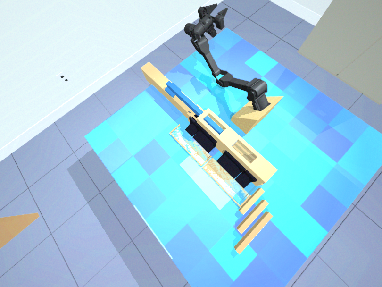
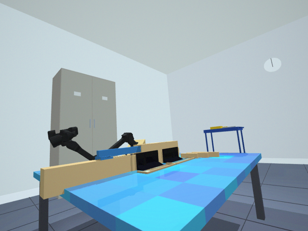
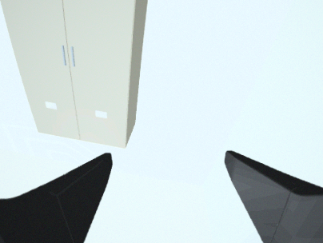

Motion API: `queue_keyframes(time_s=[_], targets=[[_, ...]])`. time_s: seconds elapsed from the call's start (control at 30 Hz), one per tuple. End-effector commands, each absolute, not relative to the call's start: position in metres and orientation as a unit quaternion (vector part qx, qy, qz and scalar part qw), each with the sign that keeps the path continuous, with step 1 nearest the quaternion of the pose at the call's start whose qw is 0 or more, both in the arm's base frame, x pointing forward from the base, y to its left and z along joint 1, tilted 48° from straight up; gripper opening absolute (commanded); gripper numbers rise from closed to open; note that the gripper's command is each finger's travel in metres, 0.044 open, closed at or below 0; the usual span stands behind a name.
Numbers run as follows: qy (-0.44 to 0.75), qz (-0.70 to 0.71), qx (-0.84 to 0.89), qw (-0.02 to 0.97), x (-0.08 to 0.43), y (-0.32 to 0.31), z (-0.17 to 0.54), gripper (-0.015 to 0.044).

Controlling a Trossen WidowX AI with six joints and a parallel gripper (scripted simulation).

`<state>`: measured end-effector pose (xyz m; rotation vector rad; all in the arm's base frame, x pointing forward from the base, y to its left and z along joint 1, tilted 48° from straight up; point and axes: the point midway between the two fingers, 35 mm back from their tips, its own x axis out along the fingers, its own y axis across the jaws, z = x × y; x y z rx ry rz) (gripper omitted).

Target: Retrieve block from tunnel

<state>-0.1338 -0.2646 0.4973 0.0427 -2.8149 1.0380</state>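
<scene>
My gripper [image 1: 222, 8] [image 3: 169, 157] is spread wide with nothing between its 2 fingertips, at the upper middle of the top view. It points away from the work: the wrist view gives me only the cabinet [image 2: 84, 106] [image 3: 97, 80] and wall. If I swing back from there on that view alone, I could clip the blue bar [image 1: 184, 98] [image 2: 118, 152] or the long wooden beam [image 1: 155, 77] [image 2: 86, 171], because neither shows in it. A hard knock might shift the cage, and a crooked pull on whatever serves as its handle could jam it.

The tunnel [image 1: 229, 137] [image 2: 159, 146], near the middle of the top view, has 2 openings in its roof. Blue shows through the upper-left 1, pale slats through the other. I can't make out the block in either; by the task it should be inside, under cover. Reaching in blind could push it deeper. The 3 loose rods [image 1: 252, 197] [image 1: 252, 216] [image 1: 253, 233] [image 2: 200, 154] lie beyond the tunnel, lower right, where a low sweep could scatter them.
</scene>
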Motion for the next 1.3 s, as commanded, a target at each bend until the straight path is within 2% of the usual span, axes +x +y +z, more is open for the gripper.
queue_keyframes(time_s=[0.0,0.13,0.4,0.67,1.0,1.27], targets=[[-0.936,0.345,0.014,0.071,-0.134,-0.265,0.497,0.0426],[-0.915,0.392,0.017,0.096,-0.131,-0.253,0.512,0.044],[-0.796,0.571,-0.026,0.201,-0.137,-0.128,0.563,0.044],[-0.621,0.712,-0.072,0.321,-0.121,0.014,0.577,0.044],[-0.377,0.786,-0.12,0.475,-0.072,0.167,0.545,0.044],[-0.155,0.78,-0.153,0.587,-0.014,0.272,0.474,0.044]])
